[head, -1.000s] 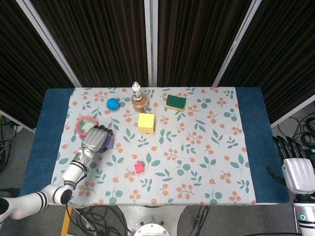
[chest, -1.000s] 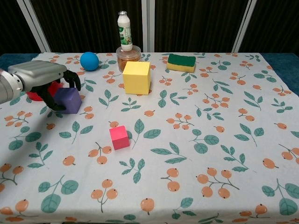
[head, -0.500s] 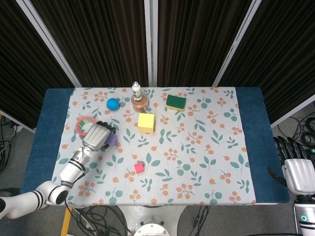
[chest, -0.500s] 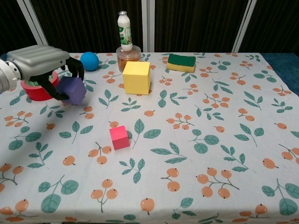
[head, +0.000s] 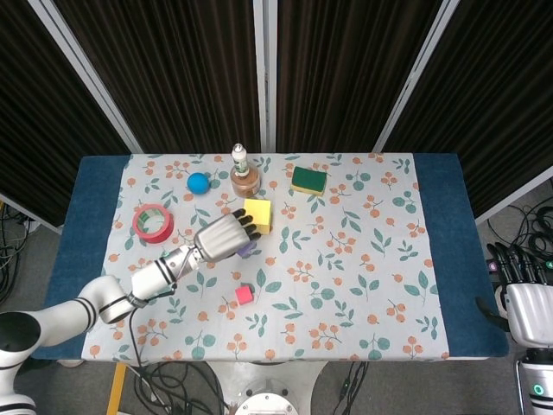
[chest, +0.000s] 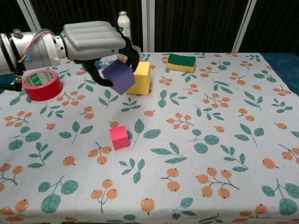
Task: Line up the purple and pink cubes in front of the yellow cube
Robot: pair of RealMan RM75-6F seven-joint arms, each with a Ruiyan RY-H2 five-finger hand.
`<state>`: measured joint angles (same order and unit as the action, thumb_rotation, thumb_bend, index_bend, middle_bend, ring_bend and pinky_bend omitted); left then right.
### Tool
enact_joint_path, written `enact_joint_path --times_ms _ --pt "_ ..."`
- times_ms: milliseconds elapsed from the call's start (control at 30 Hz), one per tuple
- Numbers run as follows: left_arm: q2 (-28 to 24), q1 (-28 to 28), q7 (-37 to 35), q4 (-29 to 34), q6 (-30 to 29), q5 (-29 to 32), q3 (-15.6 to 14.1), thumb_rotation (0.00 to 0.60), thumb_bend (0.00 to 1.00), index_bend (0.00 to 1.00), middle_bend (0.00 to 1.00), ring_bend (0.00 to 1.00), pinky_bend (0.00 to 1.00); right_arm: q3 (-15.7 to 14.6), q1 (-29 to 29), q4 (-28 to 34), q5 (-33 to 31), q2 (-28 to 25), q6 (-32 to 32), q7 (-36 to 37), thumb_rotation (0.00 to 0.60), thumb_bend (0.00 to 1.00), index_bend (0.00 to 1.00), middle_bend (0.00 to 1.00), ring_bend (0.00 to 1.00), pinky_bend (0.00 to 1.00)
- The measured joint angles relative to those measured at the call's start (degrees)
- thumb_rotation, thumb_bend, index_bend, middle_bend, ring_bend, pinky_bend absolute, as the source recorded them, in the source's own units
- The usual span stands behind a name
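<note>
My left hand (chest: pixel 96 42) (head: pixel 222 238) grips the purple cube (chest: pixel 119 77) and holds it in the air, just in front and left of the yellow cube (chest: pixel 138 78) (head: pixel 257 214). In the head view only a sliver of the purple cube (head: pixel 247 249) shows under the fingers. The small pink cube (chest: pixel 119 137) (head: pixel 244 295) lies on the cloth nearer the front edge. My right hand (head: pixel 527 304) hangs off the table's right side, fingers apart and empty.
A red tape roll (chest: pixel 41 85) lies at the left. Behind the yellow cube stand a white bottle (chest: pixel 124 28) and a brown jar (head: pixel 245 181). A blue ball (head: pixel 199 182) is back left, a green sponge (chest: pixel 181 62) back right.
My left hand has lifted the purple cube from beside the tape roll and carried it right, up to the yellow cube. The right hand has stayed put.
</note>
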<state>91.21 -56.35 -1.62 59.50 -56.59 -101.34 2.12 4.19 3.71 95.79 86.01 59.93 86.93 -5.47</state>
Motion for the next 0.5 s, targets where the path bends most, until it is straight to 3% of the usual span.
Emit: enact_joint_path --times_ms 500 --pt "8.47 -6.02 -2.19 -13.06 0.97 -4.06 -3.85 0.600 0.27 0.46 0.53 0.29 0.30 -0.05 -1.00 0.43 -0.45 -0.45 0.88 -0.33 0.600 0.16 0.03 0.08 0.00 0.10"
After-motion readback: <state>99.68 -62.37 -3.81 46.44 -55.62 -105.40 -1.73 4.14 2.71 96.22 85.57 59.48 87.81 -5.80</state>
